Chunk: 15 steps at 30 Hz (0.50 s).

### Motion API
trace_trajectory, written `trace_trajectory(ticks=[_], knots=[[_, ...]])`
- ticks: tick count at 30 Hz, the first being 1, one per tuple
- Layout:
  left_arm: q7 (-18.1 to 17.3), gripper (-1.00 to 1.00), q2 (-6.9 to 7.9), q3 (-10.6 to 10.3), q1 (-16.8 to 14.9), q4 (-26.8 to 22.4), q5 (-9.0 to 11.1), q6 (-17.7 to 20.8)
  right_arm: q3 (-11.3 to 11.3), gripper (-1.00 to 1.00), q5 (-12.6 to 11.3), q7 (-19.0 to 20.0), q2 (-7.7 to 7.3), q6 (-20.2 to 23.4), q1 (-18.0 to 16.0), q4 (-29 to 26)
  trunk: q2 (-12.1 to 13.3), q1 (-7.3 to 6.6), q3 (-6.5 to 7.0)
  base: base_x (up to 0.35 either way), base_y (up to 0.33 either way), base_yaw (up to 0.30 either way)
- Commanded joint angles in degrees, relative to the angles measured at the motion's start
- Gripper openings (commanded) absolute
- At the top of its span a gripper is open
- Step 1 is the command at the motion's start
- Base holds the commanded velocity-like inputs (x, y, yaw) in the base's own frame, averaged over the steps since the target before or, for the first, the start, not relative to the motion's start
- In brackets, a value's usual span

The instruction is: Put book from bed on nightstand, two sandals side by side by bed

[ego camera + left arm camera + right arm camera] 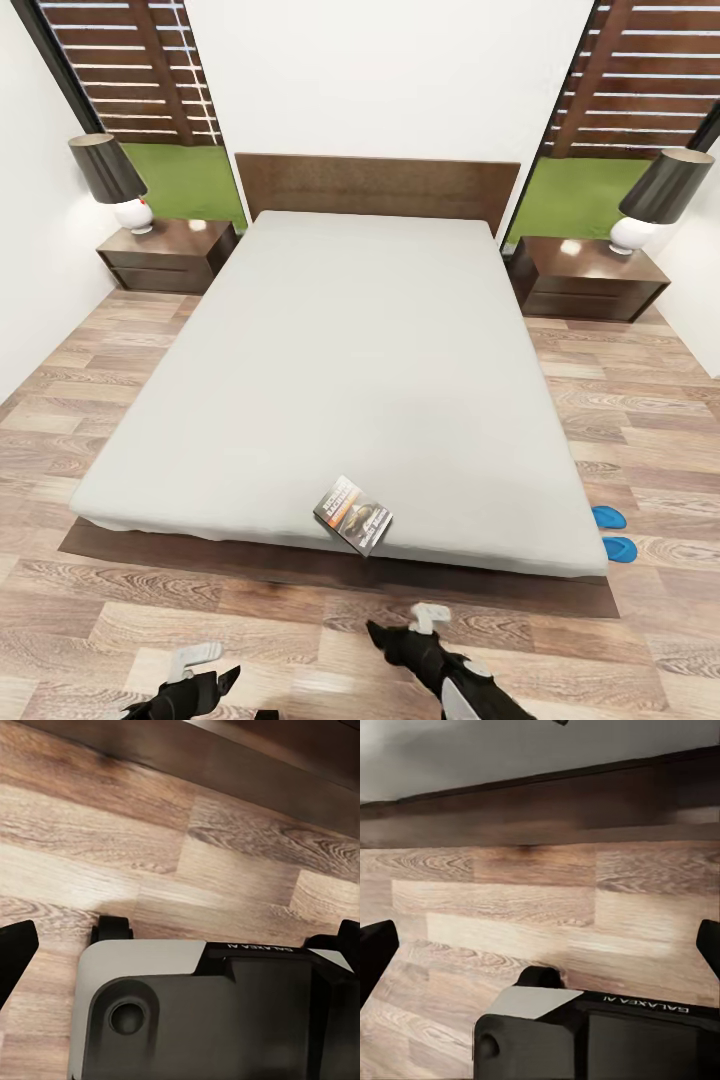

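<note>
Robot stood at the foot of the bed, facing the headboard. Book lay flat on the mattress at the foot edge, a little right of centre, turned at an angle to that edge. Cover lettering orange and white, too small to read.

Two sandals on the floor by the bed's right foot corner, one just beyond the other, close together but apart. Judged roughly side by side already, though partly cut off by the mattress edge, so alignment not certain.

Nightstands flanked the headboard: left one and right one, each carrying a lamp at its outer back corner, with bare top left toward the bed. Either would take the book; both well apart from it, the full bed length away.

Left gripper and right gripper hung low over the floor short of the bed frame, holding nothing. Wrist views showed each pair of fingers spread wide at the frame edges, planks between them. Right gripper sat nearer the book, so judged the likelier one for the pick; reach not yet begun.

Writing: "GALAXEA AI" on the wrist housings, seen upside down in the left wrist view.
</note>
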Motion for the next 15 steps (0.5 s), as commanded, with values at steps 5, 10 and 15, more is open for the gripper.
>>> trace_trajectory(ticks=[5, 10, 15], knots=[[-0.2, 1.00, 0.01, -0.5, 0.0, 0.1, 0.6, -0.2, 0.4, 1.00, -12.6, 8.2, 0.09, 0.0, 0.0, -1.6, -0.1, 0.03, -0.07, 0.000, 0.000, 0.000], [-0.2, 1.00, 0.01, -0.5, 0.0, 0.1, 1.6, -0.2, 0.4, 1.00, -17.6, 13.1, 0.10, 0.7, 0.0, -2.0, -0.1, 0.03, -0.07, 0.000, 0.000, 0.000], [-0.2, 1.00, 0.00, -0.5, 0.0, 0.1, 3.8, -0.2, 0.4, 1.00, -19.4, 18.7, 0.10, 4.4, 0.0, -2.0, -0.1, 0.03, -0.07, 0.000, 0.000, 0.000]])
